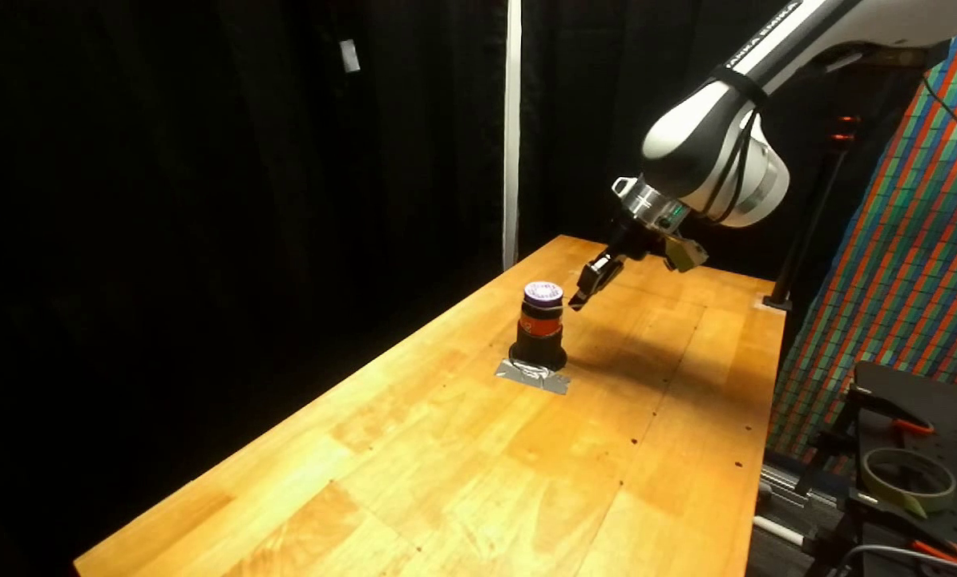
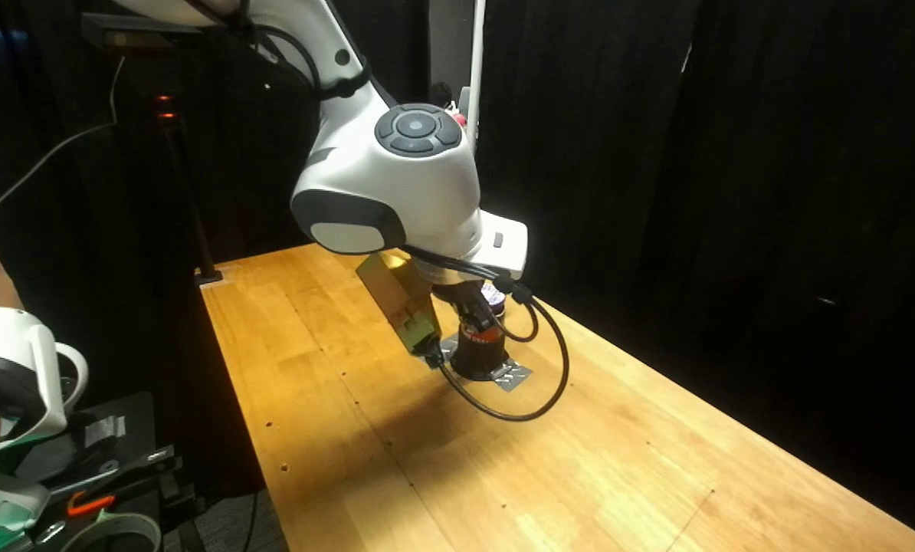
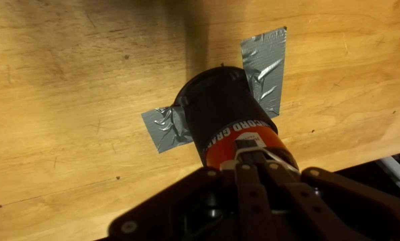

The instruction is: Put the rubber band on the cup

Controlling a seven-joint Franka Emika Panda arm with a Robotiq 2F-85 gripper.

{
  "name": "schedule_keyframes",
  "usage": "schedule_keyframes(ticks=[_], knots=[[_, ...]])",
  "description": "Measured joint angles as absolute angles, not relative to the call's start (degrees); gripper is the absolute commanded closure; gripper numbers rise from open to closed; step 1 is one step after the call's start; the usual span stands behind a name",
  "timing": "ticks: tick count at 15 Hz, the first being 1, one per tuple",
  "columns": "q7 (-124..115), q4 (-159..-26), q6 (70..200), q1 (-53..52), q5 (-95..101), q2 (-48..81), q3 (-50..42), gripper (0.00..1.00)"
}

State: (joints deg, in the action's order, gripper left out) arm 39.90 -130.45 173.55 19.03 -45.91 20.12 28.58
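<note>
The cup stands upright on the wooden table, with a pale lid, dark upper part, orange-red label and black lower section. It also shows in an exterior view, partly behind the gripper, and in the wrist view. A thin pale rubber band runs round the cup's upper part towards the fingertips. In the wrist view the rubber band loops round the outside of my shut fingertips. My gripper is beside the cup's upper part; it also shows in the wrist view. The band's far side is hidden there.
Grey tape strips hold the cup's base to the table. A black cable loops down from the wrist. A side stand with a tape roll is beyond the table edge.
</note>
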Motion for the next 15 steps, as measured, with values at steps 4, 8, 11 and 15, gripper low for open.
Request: schedule_keyframes(ticks=[4, 8, 11, 15], knots=[[54.15, -130.39, 179.16, 29.4, -59.47, 20.87, 41.46, 1.0], [65.06, -130.32, 181.51, 38.84, -67.82, 21.94, 51.47, 1.0], [71.51, -130.34, 181.61, 45.03, -72.11, 23.2, 57.05, 0.66], [72.82, -130.66, 181.3, 46.97, -72.96, 24.0, 58.08, 0.66]])
